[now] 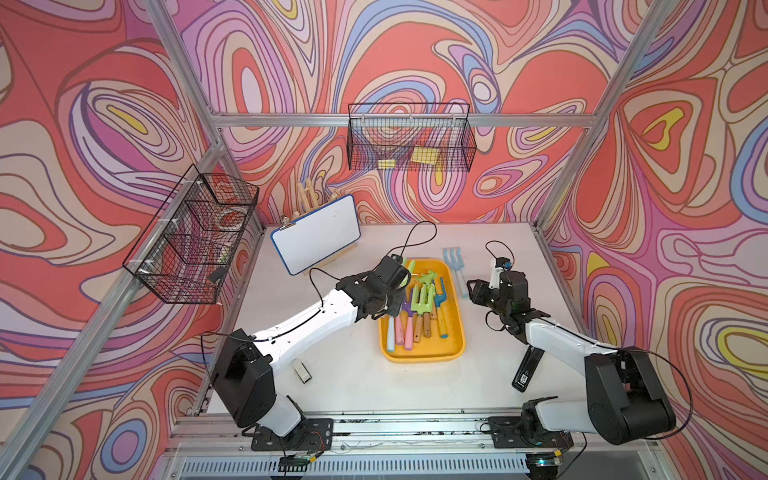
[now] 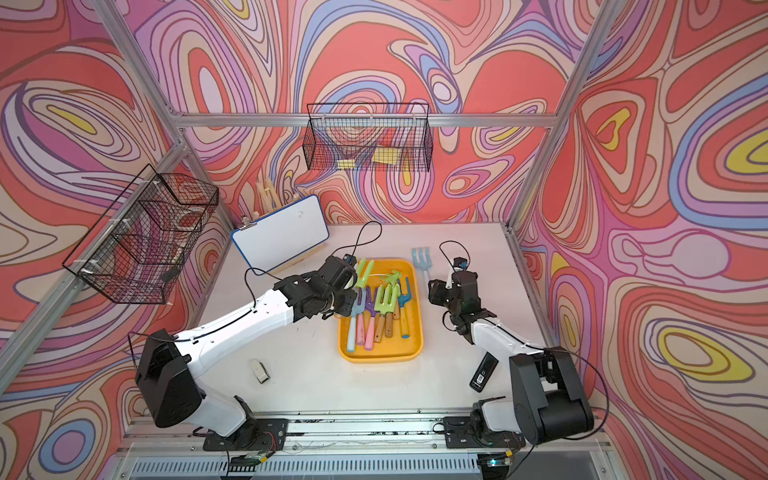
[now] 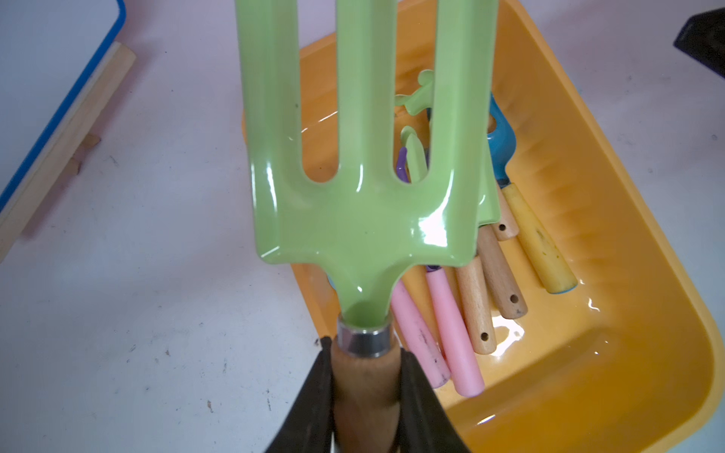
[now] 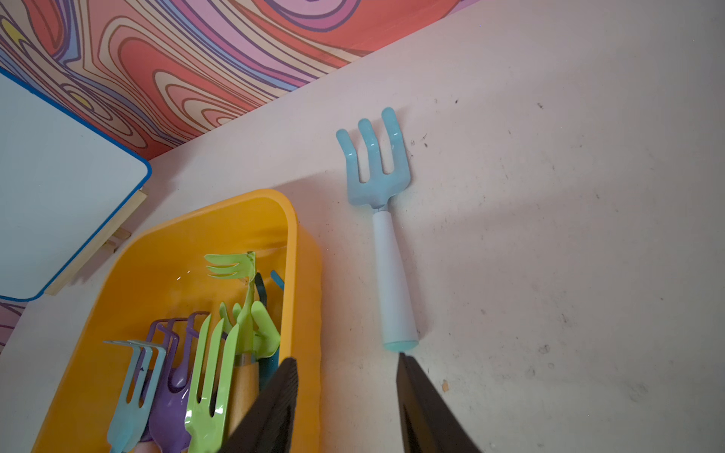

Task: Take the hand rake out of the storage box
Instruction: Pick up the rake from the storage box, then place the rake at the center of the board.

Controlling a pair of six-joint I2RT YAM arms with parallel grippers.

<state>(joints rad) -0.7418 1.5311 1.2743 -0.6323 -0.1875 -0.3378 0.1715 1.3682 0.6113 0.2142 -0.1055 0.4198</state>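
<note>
Your left gripper [image 3: 367, 349] clamps the green hand rake [image 3: 365, 219] over the storage box [image 3: 627, 294]; right gripper [image 4: 346, 359] gapes empty.

This was a robot test cell in a lab. An aluminium frame [image 1: 291, 120] boxed in a white worktop [image 1: 353, 386], and printed swirl-pattern panels [image 1: 415, 54] stood as walls. A left arm [image 1: 307, 318] and a right arm [image 1: 557, 338] were bolted to a rail [image 1: 415, 419] at the front. A wire basket [image 1: 409, 139] hung from the back bar.
</note>
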